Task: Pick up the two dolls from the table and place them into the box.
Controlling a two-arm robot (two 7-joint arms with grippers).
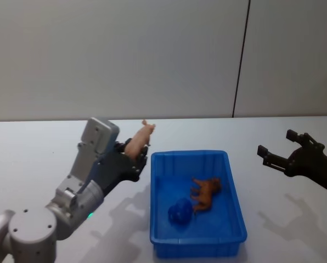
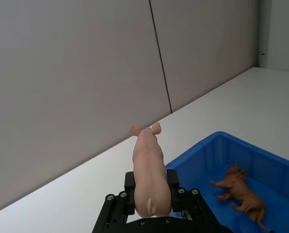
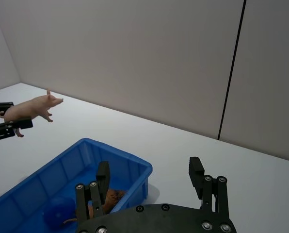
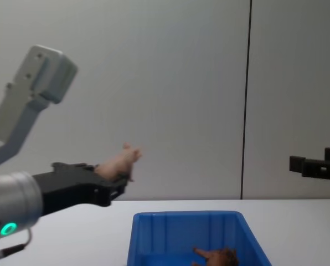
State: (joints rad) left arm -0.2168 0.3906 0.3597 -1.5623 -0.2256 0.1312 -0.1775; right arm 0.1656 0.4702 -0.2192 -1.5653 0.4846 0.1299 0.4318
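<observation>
1. The left gripper [image 1: 131, 156] is raised off the table [image 1: 32, 148], just left of the box [image 1: 234, 197] and above its far-left corner. Its dark fingers are clamped on the rear of the pink doll [image 1: 140, 139], a smooth, rounded pig whose snout and little ears point up and away.
2. To finish well, I judge the arm should carry the pig rightward until it hangs fully over the box's floor, lower it inside the rim, and only then part the fingers, so it cannot bounce off the rolled edge.
3. The box is glossy blue plastic with ribbed walls. Inside lie the brown doll [image 1: 206, 193], a slim four-legged animal on its side, and a rounded blue object [image 1: 180, 211] near it.
4. The right gripper [image 1: 280, 152] hovers right of the box, fingers apart, holding nothing.
</observation>
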